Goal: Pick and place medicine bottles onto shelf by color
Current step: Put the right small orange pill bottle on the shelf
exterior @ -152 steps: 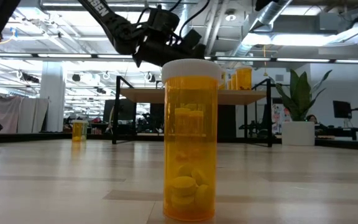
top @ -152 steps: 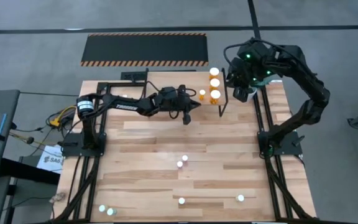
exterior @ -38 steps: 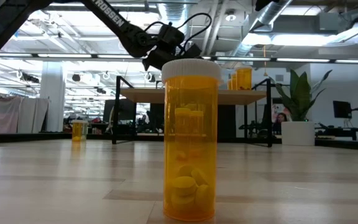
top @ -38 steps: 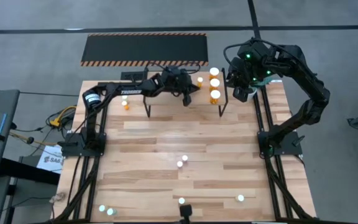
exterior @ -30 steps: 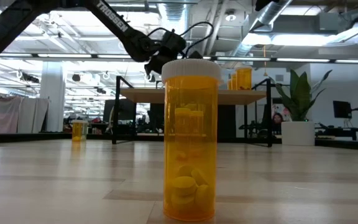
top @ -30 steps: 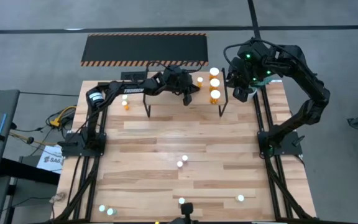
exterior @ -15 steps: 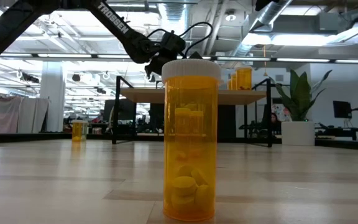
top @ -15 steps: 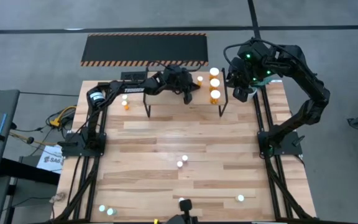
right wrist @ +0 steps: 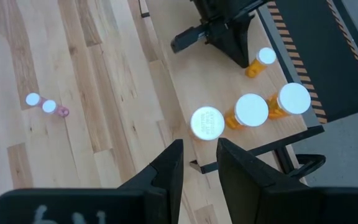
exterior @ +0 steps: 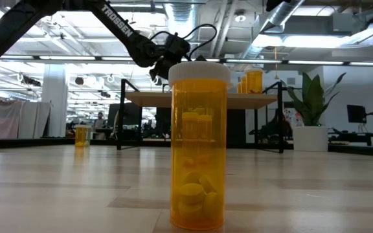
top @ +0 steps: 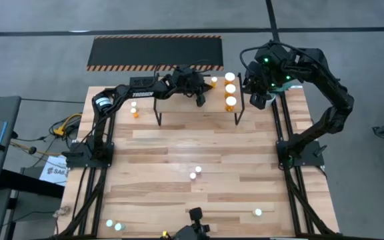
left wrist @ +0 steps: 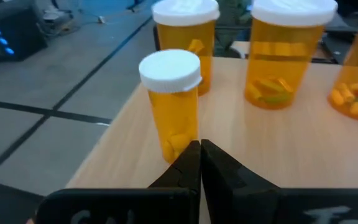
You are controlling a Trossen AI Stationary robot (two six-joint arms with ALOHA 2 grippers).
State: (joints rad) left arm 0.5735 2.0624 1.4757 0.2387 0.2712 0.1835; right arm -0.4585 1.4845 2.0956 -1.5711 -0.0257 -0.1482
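Observation:
The shelf [top: 179, 100] stands at the table's far side. Three large orange medicine bottles [top: 231, 89] stand in a row at its right end. A small orange white-capped bottle [top: 213, 81] stands on its base near the shelf's far edge. My left gripper [top: 206, 84] is shut just left of that bottle, reaching over the shelf top. My right gripper [top: 259, 100] hangs raised past the shelf's right end, open with nothing between its fingers [right wrist: 197, 155]. The right wrist view looks down on the large bottles [right wrist: 252, 109]. My left gripper has its shut fingertips [left wrist: 196, 155] against the lower side wall [left wrist: 179, 146] of the small orange bottle [left wrist: 171, 102]. It comes from the table's left, almost level and tipped slightly down. The bottle stands upright on the shelf top [left wrist: 278, 143].
Loose bottles are scattered over the table: orange ones left of the shelf [top: 135, 110], a pair mid-table [top: 195, 173], one near right [top: 258, 213], greenish ones at the near left corner [top: 114, 225]. One large orange bottle [exterior: 198, 145] fills the low view. A dark shape [top: 193, 223] shows at the near edge.
My left gripper, still shut, has swung a little toward the table's far edge. The small orange bottle has slid with it along the shelf top toward the far edge, staying upright. My right arm has kept still.

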